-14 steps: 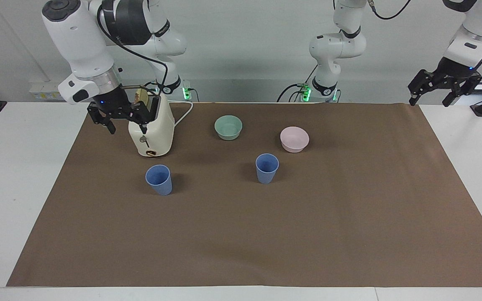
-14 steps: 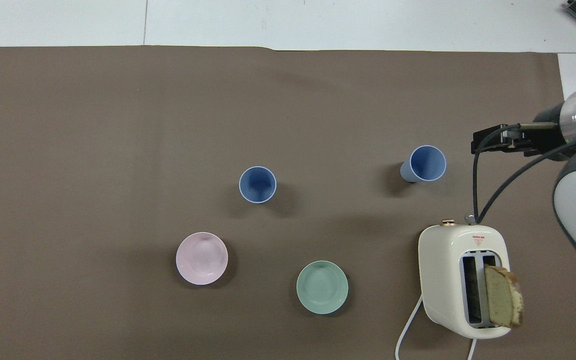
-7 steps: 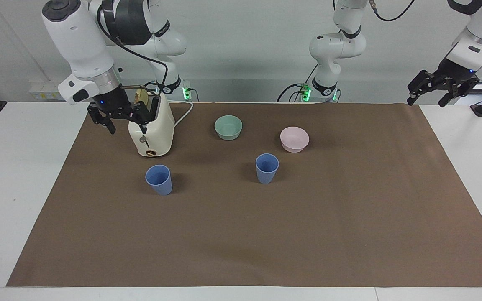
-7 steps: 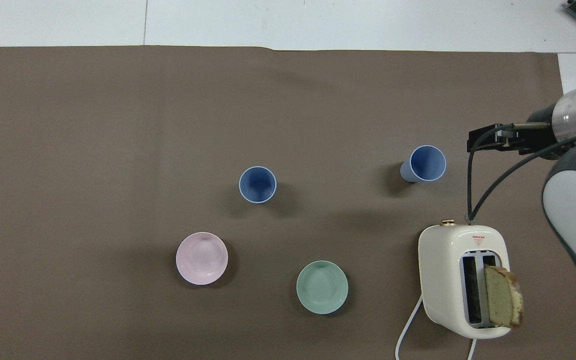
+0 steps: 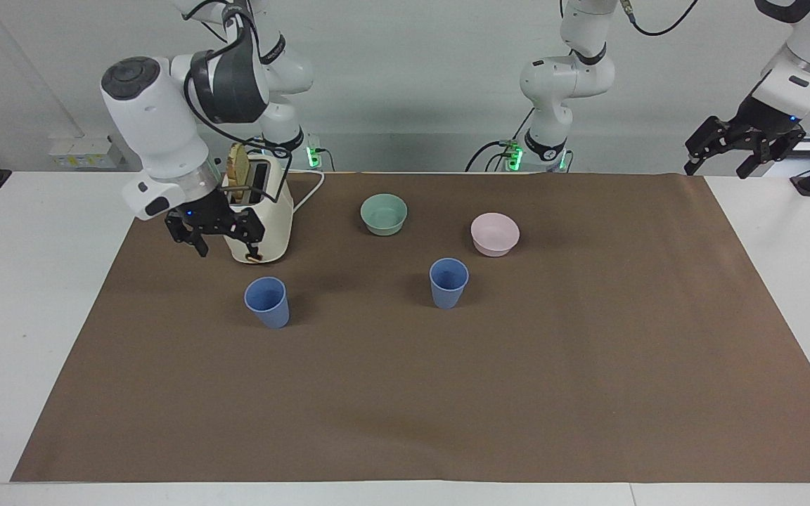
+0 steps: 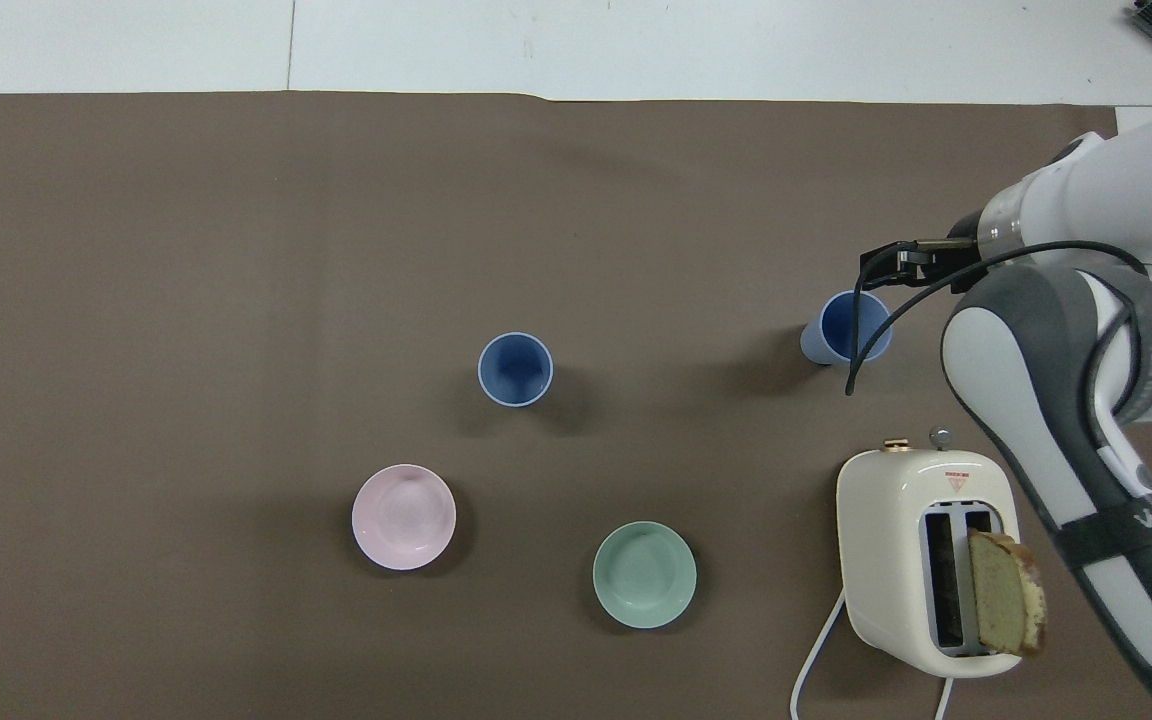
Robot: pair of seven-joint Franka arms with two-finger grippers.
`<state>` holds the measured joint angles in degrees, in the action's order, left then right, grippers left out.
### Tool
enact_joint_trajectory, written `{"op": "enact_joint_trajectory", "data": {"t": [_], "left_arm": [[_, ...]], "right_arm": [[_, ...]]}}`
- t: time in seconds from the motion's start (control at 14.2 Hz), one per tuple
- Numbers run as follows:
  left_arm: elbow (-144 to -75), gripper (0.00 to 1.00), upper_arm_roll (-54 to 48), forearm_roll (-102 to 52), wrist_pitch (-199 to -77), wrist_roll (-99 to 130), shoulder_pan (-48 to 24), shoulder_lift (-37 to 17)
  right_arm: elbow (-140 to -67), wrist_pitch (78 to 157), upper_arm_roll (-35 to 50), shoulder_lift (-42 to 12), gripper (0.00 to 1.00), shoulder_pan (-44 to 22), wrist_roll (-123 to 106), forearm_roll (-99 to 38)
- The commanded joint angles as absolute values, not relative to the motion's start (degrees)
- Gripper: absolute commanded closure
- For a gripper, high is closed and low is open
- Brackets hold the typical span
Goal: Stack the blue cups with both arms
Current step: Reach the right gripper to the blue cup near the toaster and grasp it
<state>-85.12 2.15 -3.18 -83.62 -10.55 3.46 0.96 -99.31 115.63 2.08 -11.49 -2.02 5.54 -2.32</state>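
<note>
Two blue cups stand upright and apart on the brown mat. One cup is toward the right arm's end, just farther from the robots than the toaster. The other cup stands mid-table. My right gripper is open and empty, raised in the air beside the toaster, short of the first cup. My left gripper is open and empty, held high over the mat's corner at the left arm's end, where that arm waits.
A cream toaster with a slice of bread in one slot stands by the right arm. A mint-green bowl and a pink bowl sit nearer to the robots than the mid-table cup.
My right arm has swung down and forward, bringing its open gripper lower and closer to the cup by the toaster. The left gripper has stayed still. The cups have not moved.
</note>
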Motion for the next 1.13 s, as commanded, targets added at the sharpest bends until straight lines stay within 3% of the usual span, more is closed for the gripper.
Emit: {"op": "enact_joint_trajectory", "data": {"t": [0.0,0.77,0.92,1.06], "left_arm": [[-84.29,0.0,1.41,-3.69,-82.35,-10.37,4.66,1.14],[-84.29,0.0,1.23,-3.78,-81.91,-10.37,3.69,1.14],[-84.29,0.0,1.32,-3.78,-81.91,-10.37,3.69,1.14],[-84.29,0.0,1.32,-3.78,-81.91,-10.46,3.69,1.14]], "right_arm": [[-100.37,117.07,2.37,-12.3,0.0,-1.67,4.83,-3.34],[-106.0,119.61,2.2,-15.03,0.0,-1.41,2.04,-2.02],[-106.0,120.93,2.2,-15.55,0.3,-1.32,1.23,-2.02],[-106.0,122.07,2.2,-16.61,0.48,-1.14,1.23,-2.11]]}}
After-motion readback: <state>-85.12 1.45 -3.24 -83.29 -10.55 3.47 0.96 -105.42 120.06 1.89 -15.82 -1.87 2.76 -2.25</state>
